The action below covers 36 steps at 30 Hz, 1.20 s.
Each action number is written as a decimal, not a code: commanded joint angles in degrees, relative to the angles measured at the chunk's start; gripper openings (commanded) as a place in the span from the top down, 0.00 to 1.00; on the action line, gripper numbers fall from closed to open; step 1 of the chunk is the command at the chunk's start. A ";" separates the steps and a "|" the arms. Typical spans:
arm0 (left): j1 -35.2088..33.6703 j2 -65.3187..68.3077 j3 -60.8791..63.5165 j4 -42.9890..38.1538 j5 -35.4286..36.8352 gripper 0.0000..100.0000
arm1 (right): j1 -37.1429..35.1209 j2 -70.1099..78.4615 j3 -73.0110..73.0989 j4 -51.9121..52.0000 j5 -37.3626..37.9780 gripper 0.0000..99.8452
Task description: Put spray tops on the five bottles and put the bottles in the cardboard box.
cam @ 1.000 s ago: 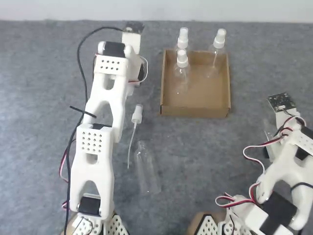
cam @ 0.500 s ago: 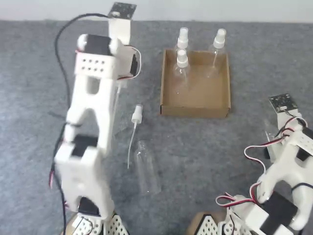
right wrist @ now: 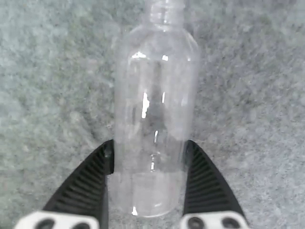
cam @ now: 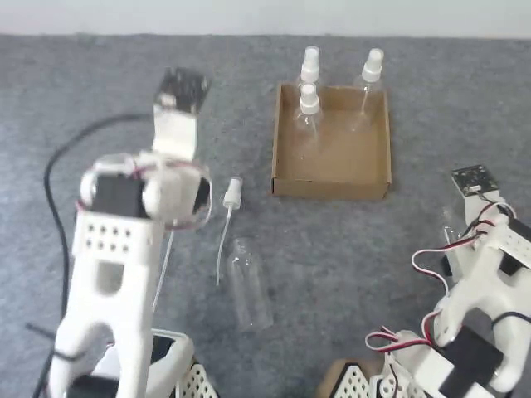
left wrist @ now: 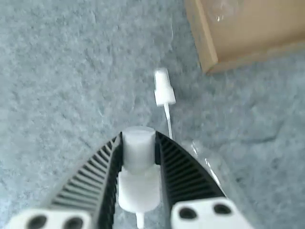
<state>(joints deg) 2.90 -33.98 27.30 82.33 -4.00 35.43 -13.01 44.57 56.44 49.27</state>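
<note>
Nearest me, on the right, the right pincer is opening round the lower body of a clear plastic bottle with no top. Its black fingers are at both sides, and the open neck points away from the pincer. Under it spreads the grey, felt-like cover of the worktop, nubbly and plain.

Around the middle, a second bare clear bottle lies on its side on the felt, neck toward the far side. Just beyond it, slightly left, lies a loose white spray top, with its thin dip tube trailing back toward the near side beside that bottle's neck.

On the left, the white left arm stands raised above the felt. The left pincer grips a held white spray top by its head.

Farther off, right of centre, sits the shallow brown cardboard box, open at the top. A capped clear bottle stands inside near its far left corner, and another capped bottle stands at its far right corner. A third capped bottle stands at the far wall; I cannot tell whether it is inside or just behind.

Beyond the felt's far edge runs a pale wall.
</note>
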 commanded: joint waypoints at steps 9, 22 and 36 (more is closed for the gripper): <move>-0.18 -14.15 28.26 -18.64 -1.23 0.99 | -4.18 -0.84 -4.92 4.70 -0.53 0.72; -0.18 -14.51 30.99 -20.84 -1.41 0.99 | -12.00 5.76 -30.59 16.66 -10.73 0.72; -0.18 -14.33 30.99 -20.84 -1.32 0.99 | -0.75 33.71 -56.53 19.56 -4.66 0.72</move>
<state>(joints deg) 2.90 -46.81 58.51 62.64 -4.97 30.95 17.58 -2.02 74.73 42.86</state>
